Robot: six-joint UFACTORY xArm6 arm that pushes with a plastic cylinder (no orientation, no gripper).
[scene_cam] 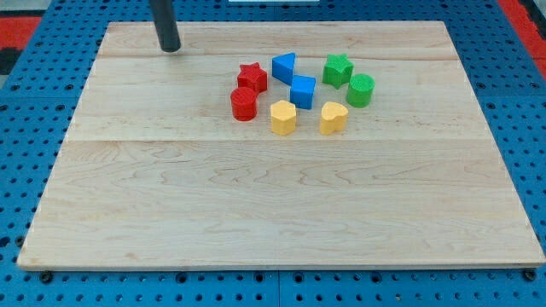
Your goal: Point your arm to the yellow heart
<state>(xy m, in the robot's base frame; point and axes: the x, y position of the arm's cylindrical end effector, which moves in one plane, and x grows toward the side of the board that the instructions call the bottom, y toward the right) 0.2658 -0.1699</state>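
your arm shows only as a straight, dark grey rod, smooth and round, plain and unmarked down to your tip (171, 49).

– what's on the wooden board (256, 213)?
– a cluster near the view's top: red star (252, 77), red cylinder (244, 104), blue triangle (284, 66), blue cube (302, 91), green star (338, 69), green cylinder (360, 89), yellow hexagon (283, 118), yellow heart (333, 118).
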